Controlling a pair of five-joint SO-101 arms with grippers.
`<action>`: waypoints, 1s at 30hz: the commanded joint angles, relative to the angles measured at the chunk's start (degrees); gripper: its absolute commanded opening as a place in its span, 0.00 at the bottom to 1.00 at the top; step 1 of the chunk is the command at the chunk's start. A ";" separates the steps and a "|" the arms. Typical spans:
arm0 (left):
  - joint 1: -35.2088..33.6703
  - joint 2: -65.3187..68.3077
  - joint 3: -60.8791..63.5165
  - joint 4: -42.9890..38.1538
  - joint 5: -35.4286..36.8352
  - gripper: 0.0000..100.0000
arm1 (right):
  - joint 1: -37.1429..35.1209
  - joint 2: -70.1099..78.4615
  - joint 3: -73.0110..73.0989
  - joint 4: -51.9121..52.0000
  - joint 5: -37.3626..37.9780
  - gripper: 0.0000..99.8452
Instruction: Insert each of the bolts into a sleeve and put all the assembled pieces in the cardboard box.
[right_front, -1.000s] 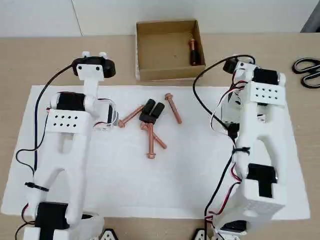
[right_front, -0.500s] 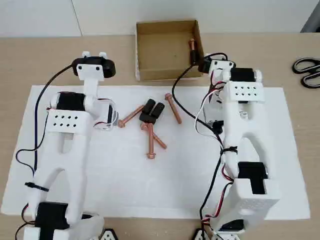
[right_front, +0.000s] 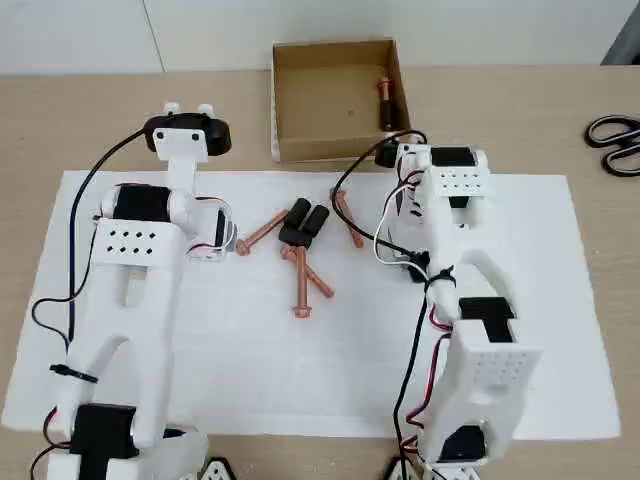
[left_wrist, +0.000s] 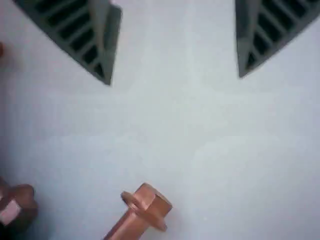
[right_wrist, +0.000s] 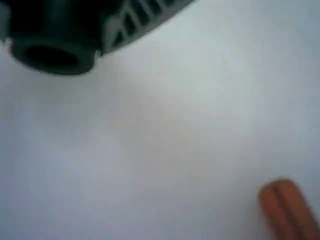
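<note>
Left jaws hang released above the white sheet (right_front: 250, 370), nothing between them; whether the right jaws are parted I cannot tell. Four copper bolts (right_front: 300, 290) and the black sleeves (right_front: 302, 216) lie clustered on the sheet, near the cardboard box (right_front: 335, 150) on the arms' side. One assembled piece (right_front: 386, 105) lies inside the box along its right wall. Scissors (right_front: 612, 140) lie on the desk (right_front: 100, 120), well to the right of the box.

Looks like a small robotics lab or hobby bench to me: two white plastic arms (right_front: 135, 270) with bare wires (right_front: 72, 270) looped along them, set up at a plain light wood table (right_front: 60, 110) with a white sheet (right_front: 250, 380) spread out as a work mat. Scissors (right_front: 615, 140) lie off at the edge, and a little cardboard box (right_front: 325, 100), copper bolts (right_front: 300, 285) and black sleeves (right_front: 305, 222) are the practice props
</note>
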 joint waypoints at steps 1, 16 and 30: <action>-0.09 -0.18 -2.68 -0.35 0.18 0.16 | -0.48 0.22 -0.62 -0.66 0.35 0.06; -0.09 -0.26 -2.68 -0.18 0.18 0.16 | -0.57 0.22 -0.70 3.21 2.02 0.11; -0.09 -0.26 -2.59 -0.18 0.18 0.16 | -0.66 0.13 -0.79 5.32 2.55 0.16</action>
